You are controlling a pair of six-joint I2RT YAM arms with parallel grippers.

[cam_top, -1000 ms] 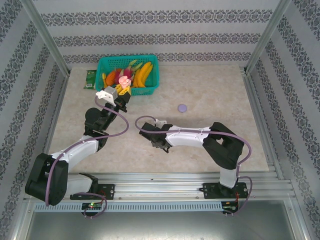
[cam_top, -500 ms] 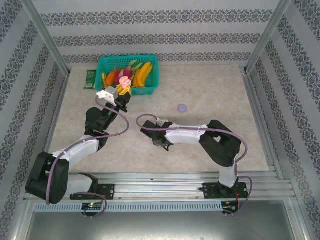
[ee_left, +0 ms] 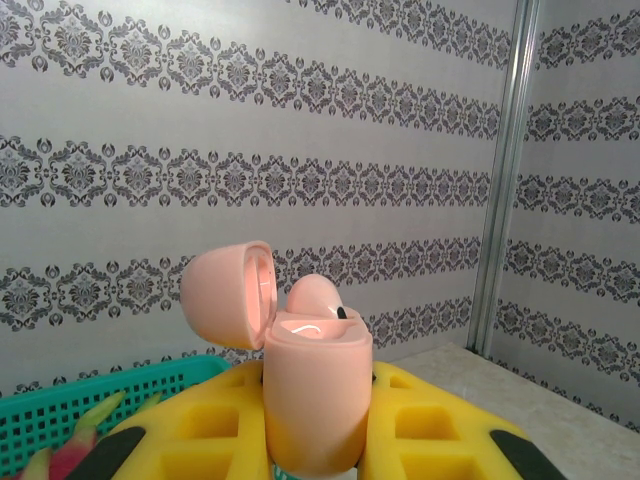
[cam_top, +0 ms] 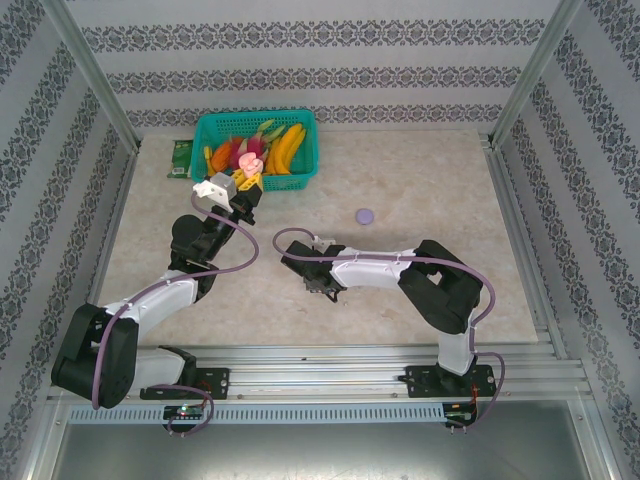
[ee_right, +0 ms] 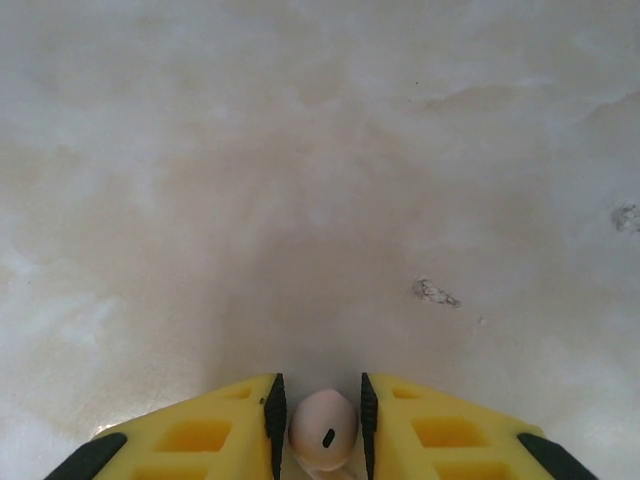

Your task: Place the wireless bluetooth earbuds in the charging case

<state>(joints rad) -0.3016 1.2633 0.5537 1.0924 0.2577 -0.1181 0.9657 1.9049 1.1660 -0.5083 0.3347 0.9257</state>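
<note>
Wrist views reveal left tool (ee_left: pixel 315 445) pinching open charging case (ee_left: pixel 315 385), right tool (ee_right: pixel 318 398) apparently closing around pink earbud (ee_right: pixel 322 430).

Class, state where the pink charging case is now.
In the left wrist view, the charging case stands upright, lid open, clamped in the left gripper; from above it is held near the teal basket's front edge.

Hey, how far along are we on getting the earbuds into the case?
Done: the left gripper holds the charging case upright with its lid open, and one seated earbud is in it. In hand: the right gripper is closing around a second earbud at the table top. Left: carry that bud to the case and seat it beside the first.
</note>
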